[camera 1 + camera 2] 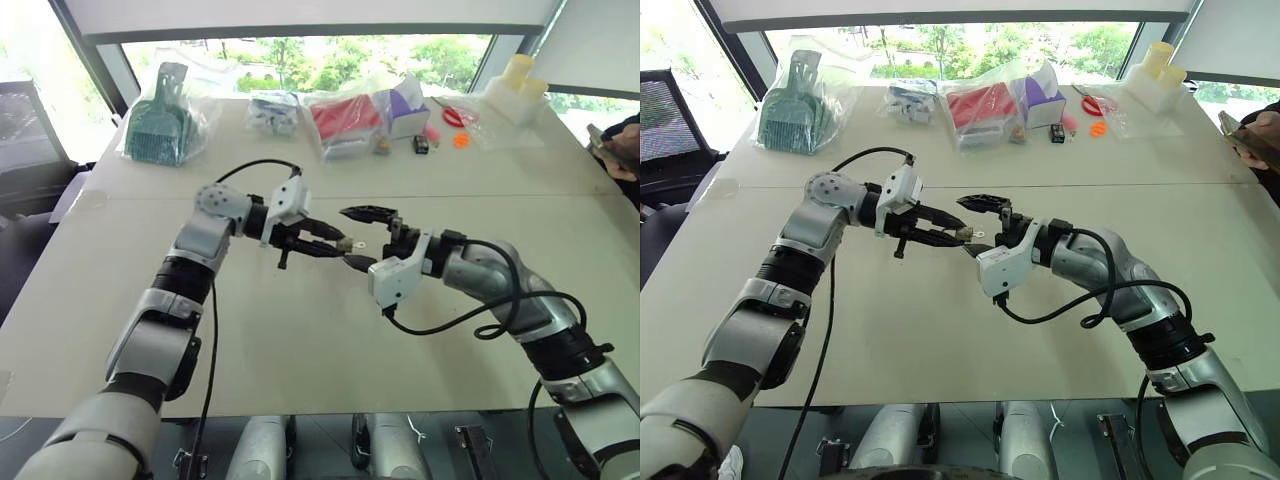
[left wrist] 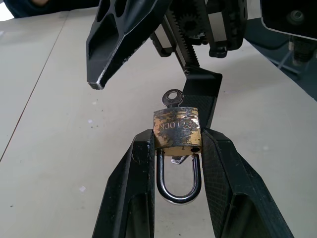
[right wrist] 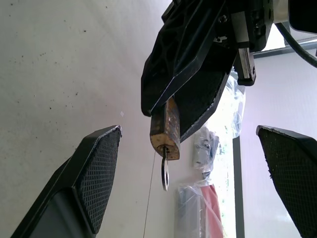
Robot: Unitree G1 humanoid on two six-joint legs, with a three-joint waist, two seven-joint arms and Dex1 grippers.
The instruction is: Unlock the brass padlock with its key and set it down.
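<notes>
Left gripper clamps the brass padlock by its body, held in the air above mid-table; shackle appears sprung, not seated. The key sits in the keyway, bow sticking out toward the right gripper, whose 2 fingers stand wide apart and hold nothing.

Risks — key is loose in the lock (nothing pinching it), so a tilt of the left wrist could let it slide out; a off-centre re-grasp could knock it free or twist the padlock in the pads.

Room: table bare below the hands; bagged clutter at 12 o'clock, person's hand at 2 o'clock — both well apart.
</notes>
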